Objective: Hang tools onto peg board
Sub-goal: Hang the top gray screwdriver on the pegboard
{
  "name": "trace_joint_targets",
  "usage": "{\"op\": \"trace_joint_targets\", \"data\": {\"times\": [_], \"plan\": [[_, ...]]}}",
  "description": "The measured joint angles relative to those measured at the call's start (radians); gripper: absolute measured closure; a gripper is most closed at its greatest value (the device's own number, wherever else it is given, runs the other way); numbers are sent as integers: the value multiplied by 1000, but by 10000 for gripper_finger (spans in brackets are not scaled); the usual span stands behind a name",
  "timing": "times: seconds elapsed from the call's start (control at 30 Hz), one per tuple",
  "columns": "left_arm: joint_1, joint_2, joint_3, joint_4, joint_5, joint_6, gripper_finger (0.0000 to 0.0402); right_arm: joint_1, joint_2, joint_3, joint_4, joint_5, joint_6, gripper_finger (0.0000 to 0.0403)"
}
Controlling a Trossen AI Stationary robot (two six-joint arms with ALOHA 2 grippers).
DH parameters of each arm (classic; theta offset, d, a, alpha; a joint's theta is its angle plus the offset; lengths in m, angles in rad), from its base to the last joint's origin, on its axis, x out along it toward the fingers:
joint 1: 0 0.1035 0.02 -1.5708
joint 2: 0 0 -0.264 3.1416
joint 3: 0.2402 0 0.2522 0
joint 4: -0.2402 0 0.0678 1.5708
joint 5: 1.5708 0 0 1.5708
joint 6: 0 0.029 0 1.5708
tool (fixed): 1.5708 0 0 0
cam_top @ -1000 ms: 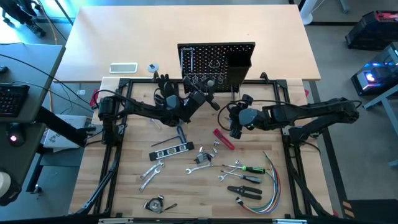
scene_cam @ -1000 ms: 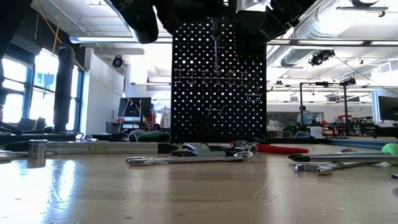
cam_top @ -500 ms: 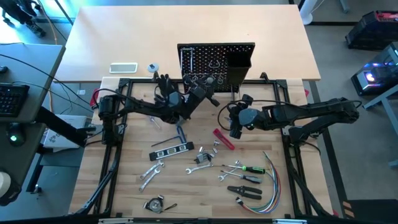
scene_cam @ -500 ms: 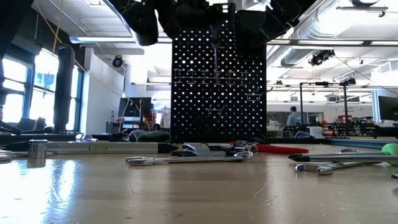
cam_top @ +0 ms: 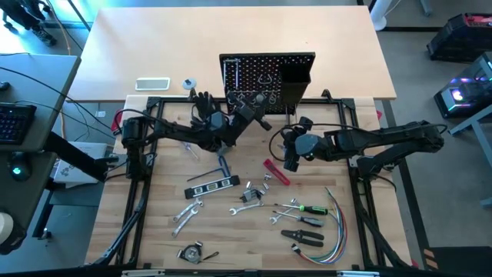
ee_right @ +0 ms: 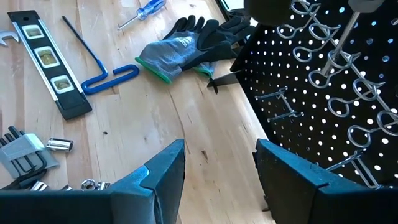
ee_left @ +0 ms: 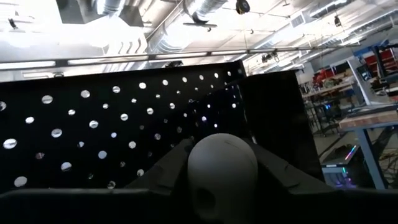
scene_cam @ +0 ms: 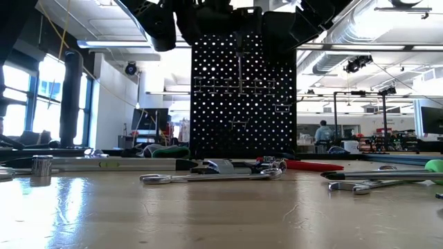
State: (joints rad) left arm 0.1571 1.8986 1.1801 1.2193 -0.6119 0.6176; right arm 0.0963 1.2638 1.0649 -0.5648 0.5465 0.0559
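From above, the left gripper (cam_top: pixel 256 109) is seen at the face of the upright black perforated peg board (cam_top: pixel 267 71), clamped on a silver tool (cam_top: pixel 259 98). In the low view, that slim tool (scene_cam: pixel 239 61) hangs before the holes. In the right wrist view, the right gripper (ee_right: pixel 221 168) is held apart over bare wood, the board's hooks (ee_right: pixel 323 74) just beyond.

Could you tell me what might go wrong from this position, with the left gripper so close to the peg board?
1. The left gripper holds a silver tool against the peg board; a missed hook could drop it.
2. Pushing may tip the board, which stands free on its legs.
3. The right gripper, open, hangs beside the board; the arms could collide.
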Motion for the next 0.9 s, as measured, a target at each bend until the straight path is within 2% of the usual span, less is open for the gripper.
{"op": "trace_joint_targets", "data": {"times": [0.9], "plan": [[26, -1, 1, -46, 28, -71, 288, 2, 0, 0, -1, -1, 15, 215]]}}
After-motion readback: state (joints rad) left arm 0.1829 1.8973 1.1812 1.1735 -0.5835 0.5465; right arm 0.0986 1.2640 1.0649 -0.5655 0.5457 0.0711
